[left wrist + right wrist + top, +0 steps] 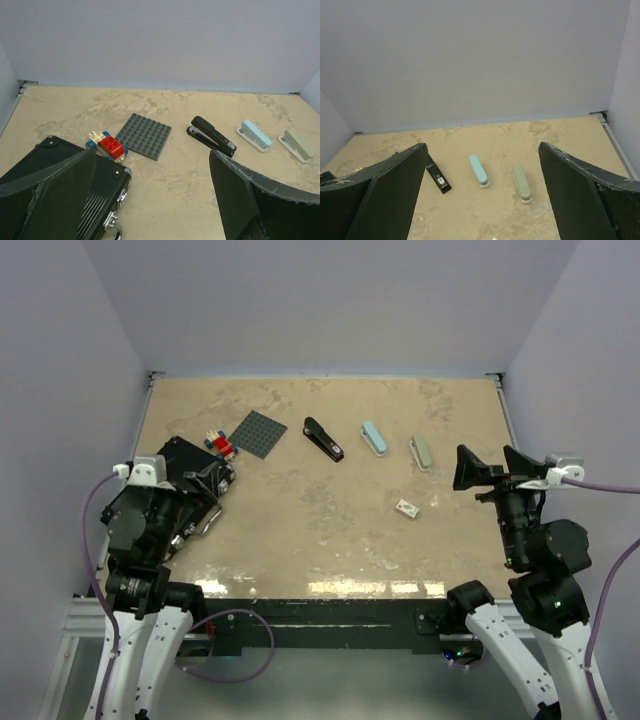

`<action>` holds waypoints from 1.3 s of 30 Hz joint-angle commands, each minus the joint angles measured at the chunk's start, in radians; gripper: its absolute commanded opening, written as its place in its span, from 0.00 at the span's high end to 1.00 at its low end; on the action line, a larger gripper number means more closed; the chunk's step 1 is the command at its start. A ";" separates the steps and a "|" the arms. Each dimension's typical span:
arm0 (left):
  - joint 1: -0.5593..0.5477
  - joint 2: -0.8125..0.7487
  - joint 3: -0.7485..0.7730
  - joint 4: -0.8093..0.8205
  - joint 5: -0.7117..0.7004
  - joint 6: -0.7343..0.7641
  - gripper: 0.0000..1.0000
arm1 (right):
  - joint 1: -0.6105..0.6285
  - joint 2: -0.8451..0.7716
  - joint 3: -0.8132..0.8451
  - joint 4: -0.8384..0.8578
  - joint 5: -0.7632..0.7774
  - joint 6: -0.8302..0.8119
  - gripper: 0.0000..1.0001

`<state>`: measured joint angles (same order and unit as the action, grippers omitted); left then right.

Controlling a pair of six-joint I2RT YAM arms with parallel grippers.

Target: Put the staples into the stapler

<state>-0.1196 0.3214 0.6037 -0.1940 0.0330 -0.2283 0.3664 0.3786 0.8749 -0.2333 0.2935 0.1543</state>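
Note:
Three staplers lie in a row at the back of the table: a black stapler [323, 439] [212, 136] [438, 178], a light blue one [375, 438] [255, 135] [479, 171] and a grey-green one [422, 451] [299, 144] [521, 182]. All look closed. A little white box [407, 508] sits nearer the front, right of centre. The staples themselves do not show. My left gripper [205, 480] [152, 200] hovers open at the left over a black case. At the right edge my right gripper [495, 468] [480, 200] stands open, short of the staplers. Neither holds anything.
A black case [185, 455] [107, 190] with metal latches lies at the left under my left gripper. Beyond it sit a small cluster of red, blue and white toy bricks [218, 443] [107, 146] and a dark grey studded baseplate [258, 432] [145, 136]. Walls enclose the table.

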 commanded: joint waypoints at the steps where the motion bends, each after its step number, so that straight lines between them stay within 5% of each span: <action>1: 0.006 0.031 0.010 0.077 0.034 0.018 0.00 | 0.003 0.028 0.015 -0.004 0.015 0.010 0.01; 9: -0.008 0.039 -0.050 0.136 0.111 -0.003 0.00 | 0.002 0.176 0.038 -0.081 -0.116 0.114 0.01; 19: -0.123 0.005 -0.134 0.131 0.088 0.015 0.00 | 0.002 0.558 0.092 -0.416 0.041 0.522 0.01; 39: -0.276 -0.039 -0.174 0.156 0.061 0.058 0.00 | -0.050 1.046 -0.033 -0.250 -0.016 0.570 0.02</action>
<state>-0.3897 0.2661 0.4313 -0.0952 0.0971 -0.1932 0.3206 1.3869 0.8444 -0.5575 0.2935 0.7319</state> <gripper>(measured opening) 0.997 0.985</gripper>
